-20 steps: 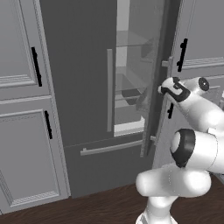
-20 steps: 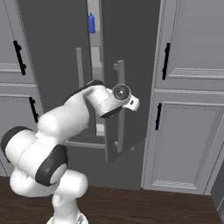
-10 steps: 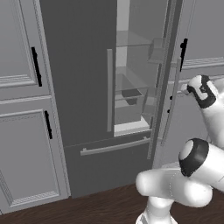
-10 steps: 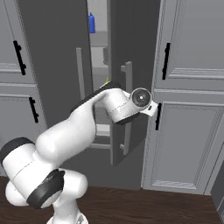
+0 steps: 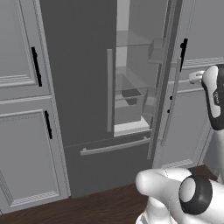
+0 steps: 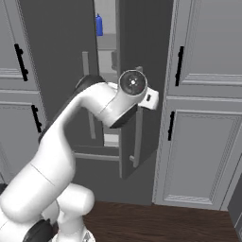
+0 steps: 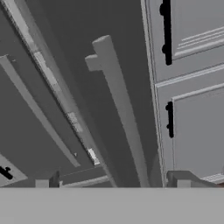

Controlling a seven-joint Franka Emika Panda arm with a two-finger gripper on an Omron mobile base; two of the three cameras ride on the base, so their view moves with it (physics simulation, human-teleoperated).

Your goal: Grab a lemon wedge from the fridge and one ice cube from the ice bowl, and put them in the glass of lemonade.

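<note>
fridge [image 5: 87, 87] stands between cabinets [image 5: 17, 109], right door ajar; blue bottle [image 6: 99, 25] on an upper shelf inside

A: What is getting cut off?

B: The fridge [image 5: 87, 65] is running past the top edge, toward 12 o'clock. Its open door [image 6: 137, 47] is hiding most of the shelves.

A: And that blue bottle [image 6: 99, 25]?

B: It is peeking out near 11 o'clock, too small to tell more.

A: The fingertips [image 7: 46, 181]?

B: They are in full view near the centre, around 2 o'clock.
</note>
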